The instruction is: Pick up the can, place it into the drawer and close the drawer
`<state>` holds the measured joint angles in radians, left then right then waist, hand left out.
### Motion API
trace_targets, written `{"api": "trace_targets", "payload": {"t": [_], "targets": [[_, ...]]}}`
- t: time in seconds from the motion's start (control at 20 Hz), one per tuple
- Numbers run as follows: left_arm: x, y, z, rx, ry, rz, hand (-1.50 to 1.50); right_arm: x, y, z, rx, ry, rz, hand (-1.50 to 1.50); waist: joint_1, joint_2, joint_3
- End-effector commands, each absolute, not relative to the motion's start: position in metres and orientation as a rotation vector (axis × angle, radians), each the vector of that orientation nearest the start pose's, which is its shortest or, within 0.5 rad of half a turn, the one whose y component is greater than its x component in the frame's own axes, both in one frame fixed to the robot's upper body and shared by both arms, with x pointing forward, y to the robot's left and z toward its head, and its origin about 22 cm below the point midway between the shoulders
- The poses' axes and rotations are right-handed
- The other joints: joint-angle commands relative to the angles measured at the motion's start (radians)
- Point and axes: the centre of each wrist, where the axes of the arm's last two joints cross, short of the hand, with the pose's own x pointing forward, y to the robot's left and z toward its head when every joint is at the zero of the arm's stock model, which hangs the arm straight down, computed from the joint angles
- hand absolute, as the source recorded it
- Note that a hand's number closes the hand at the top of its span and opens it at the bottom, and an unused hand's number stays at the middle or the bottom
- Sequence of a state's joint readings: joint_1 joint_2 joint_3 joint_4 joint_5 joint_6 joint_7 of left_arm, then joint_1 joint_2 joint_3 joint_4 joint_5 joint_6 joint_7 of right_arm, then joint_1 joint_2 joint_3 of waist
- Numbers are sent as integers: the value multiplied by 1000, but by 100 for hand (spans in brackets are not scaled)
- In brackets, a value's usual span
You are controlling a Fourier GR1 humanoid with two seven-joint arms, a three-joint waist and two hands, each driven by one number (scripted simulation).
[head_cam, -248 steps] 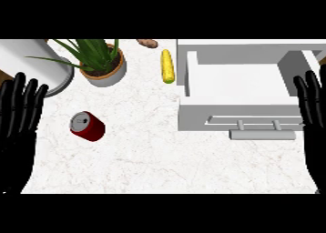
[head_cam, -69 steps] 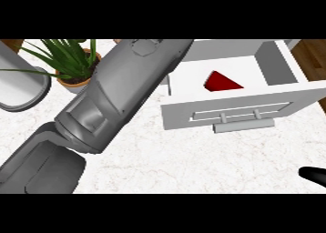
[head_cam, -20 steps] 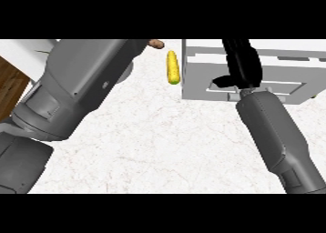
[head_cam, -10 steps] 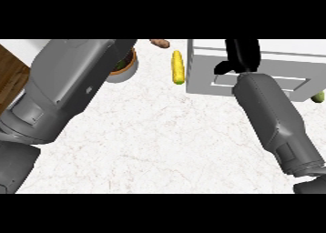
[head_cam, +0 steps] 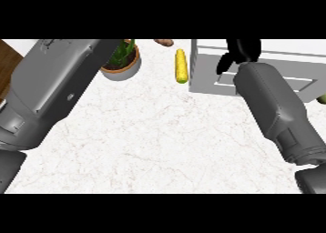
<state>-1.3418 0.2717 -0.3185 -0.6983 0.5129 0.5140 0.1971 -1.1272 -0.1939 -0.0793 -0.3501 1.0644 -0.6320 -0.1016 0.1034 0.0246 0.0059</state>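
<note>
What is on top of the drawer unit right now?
The right hand rests on the drawer unit top. The right forearm covers part of its front; no can shows.

Can not visible. Left hand out of frame beyond top edge. Right hand (head_cam: 241,51) partly cut by top edge. Drawer (head_cam: 273,73) interior hidden. Plant pot (head_cam: 123,69) half behind left forearm (head_cam: 58,86).
</note>
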Motion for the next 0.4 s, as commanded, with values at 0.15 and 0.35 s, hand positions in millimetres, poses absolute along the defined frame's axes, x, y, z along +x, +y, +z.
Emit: {"api": "trace_targets", "payload": {"t": [0.15, 0.35], "targets": [[441, 115, 251, 48, -1690, -18, -150, 471, -152, 146, -1137, -1939, 675, -150, 9, -9, -4], [437, 133, 230, 81, -1680, -8, -150, 473, -162, 147, -1119, -1960, 655, -150, 3, -12, -5]]}}
